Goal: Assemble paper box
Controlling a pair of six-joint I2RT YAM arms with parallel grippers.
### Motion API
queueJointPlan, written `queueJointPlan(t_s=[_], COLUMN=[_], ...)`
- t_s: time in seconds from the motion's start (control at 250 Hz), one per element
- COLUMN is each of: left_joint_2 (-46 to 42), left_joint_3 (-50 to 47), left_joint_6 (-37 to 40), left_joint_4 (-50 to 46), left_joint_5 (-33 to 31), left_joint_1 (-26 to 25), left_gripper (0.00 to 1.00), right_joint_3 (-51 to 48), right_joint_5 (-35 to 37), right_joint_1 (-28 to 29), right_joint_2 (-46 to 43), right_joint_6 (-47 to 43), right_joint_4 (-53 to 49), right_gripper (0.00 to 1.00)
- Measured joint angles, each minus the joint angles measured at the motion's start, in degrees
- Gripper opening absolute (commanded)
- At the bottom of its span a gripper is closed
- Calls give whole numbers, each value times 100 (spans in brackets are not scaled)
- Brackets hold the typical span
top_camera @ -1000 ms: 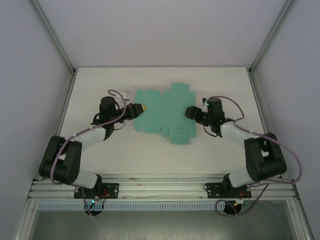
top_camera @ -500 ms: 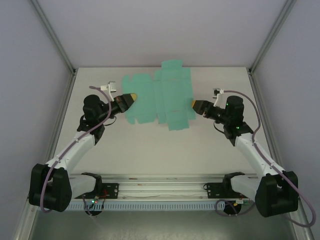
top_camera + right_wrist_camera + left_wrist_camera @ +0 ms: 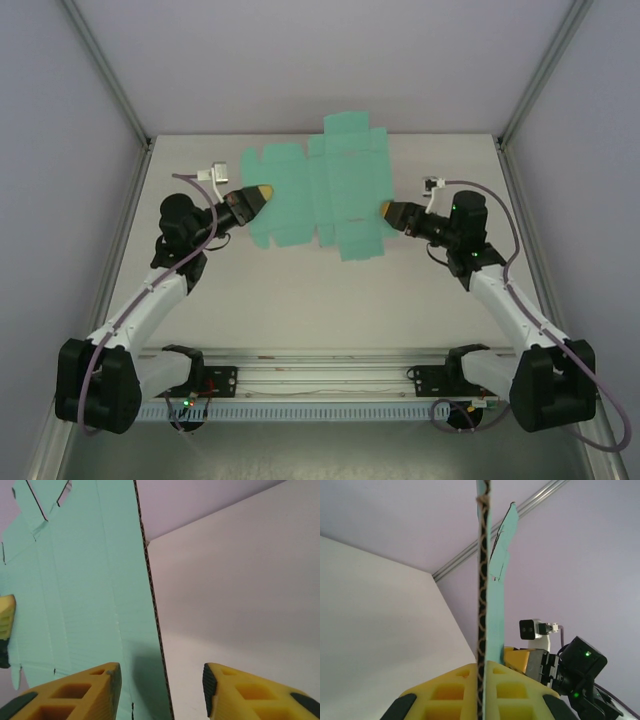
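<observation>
Table [image 3: 300, 300] stretched white beneath the paper box [image 3: 320, 195], a flat teal blank, quite unfolded, which hung raised off the surface toward the far side. The step in hand looked to be getting a hold on both sides before any folding. The next move called for a firm close on the blank's right edge. The left pincer [image 3: 262, 192] was clamped tight on the left edge. The right pincer [image 3: 384, 209] stood partly open, the card's edge between its fingers [image 3: 75, 692], neither pad clearly touching.
</observation>
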Motion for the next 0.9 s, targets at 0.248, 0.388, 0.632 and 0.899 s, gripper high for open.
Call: queueJointPlan(t_s=[0.248,0.388,0.632,0.899], left_joint_2=[-15,-20,-219,-240], left_joint_3=[-79,-186,-50,-37], left_joint_6=[-33,-55,699,1517], left_joint_4=[11,2,-1711,-3622], left_joint_5=[17,-105,-1204,-3010], left_joint_1=[7,37,20,22], left_gripper=[0,20,100,100], right_joint_3=[68,107,133,374], right_joint_5=[-256,-498,-540,422], right_joint_1=[-22,-37,-31,599], right_joint_2=[179,205,205,1176], right_joint_6=[28,44,-667,-2391], right_joint_4=[299,417,-76,-1456], right_gripper=[8,0,0,0])
